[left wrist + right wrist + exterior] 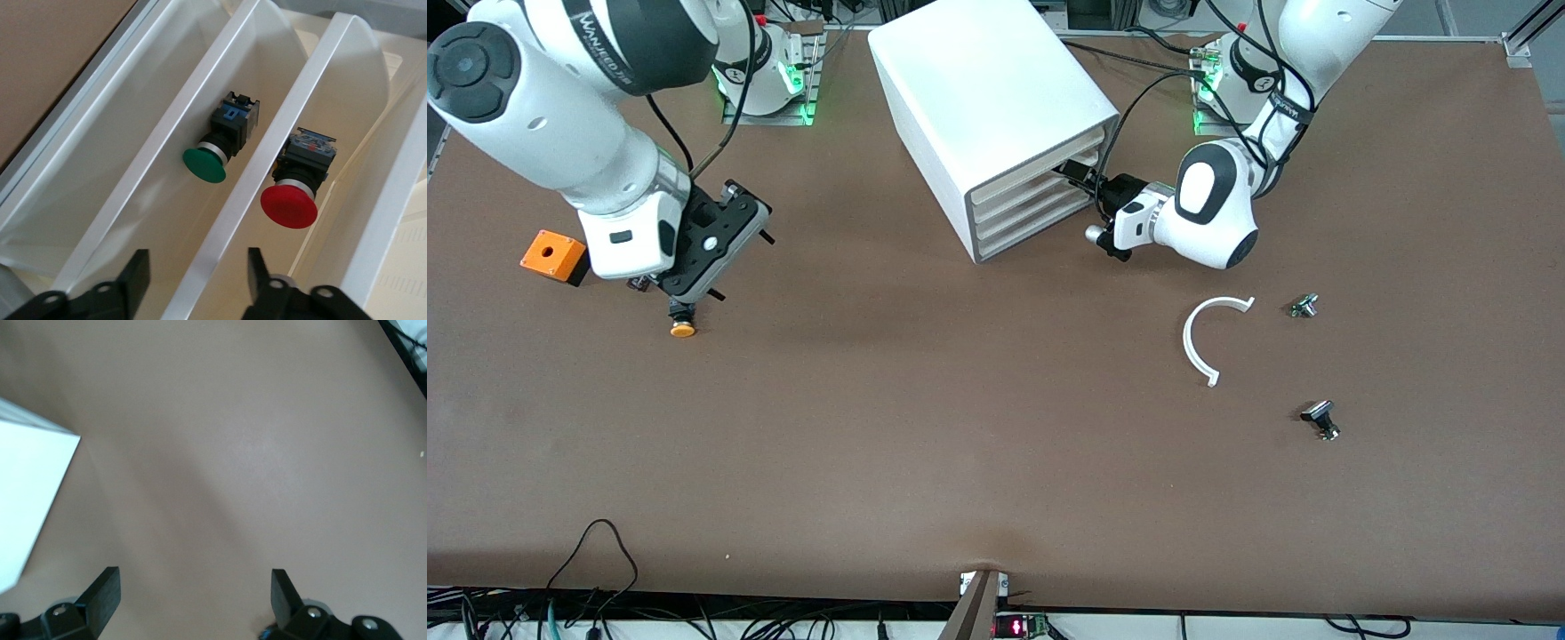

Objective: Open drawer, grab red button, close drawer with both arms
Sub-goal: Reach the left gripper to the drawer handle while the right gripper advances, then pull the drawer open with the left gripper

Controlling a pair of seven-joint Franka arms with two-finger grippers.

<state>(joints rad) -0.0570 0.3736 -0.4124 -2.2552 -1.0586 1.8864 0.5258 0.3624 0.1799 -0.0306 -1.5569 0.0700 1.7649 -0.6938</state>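
Note:
The white cabinet [996, 98] stands at the back middle, its drawer fronts [1023, 206] all flush. My left gripper [1080, 178] is at those fronts, toward the left arm's end. In the left wrist view it [198, 263] is open, its fingers [137, 267] astride a white drawer lip [220, 220] without touching it. The red-capped button [288, 207] lies inside the drawer on one side of that lip, and a green-capped one [205, 165] on the other side. My right gripper [744, 267] hangs open over bare table [193, 580] and holds nothing.
An orange-yellow capped button [683, 327] lies just under the right hand, and an orange box [554, 255] sits beside it. A white curved strip [1200, 342] and two small parts [1304, 306] [1321, 418] lie toward the left arm's end.

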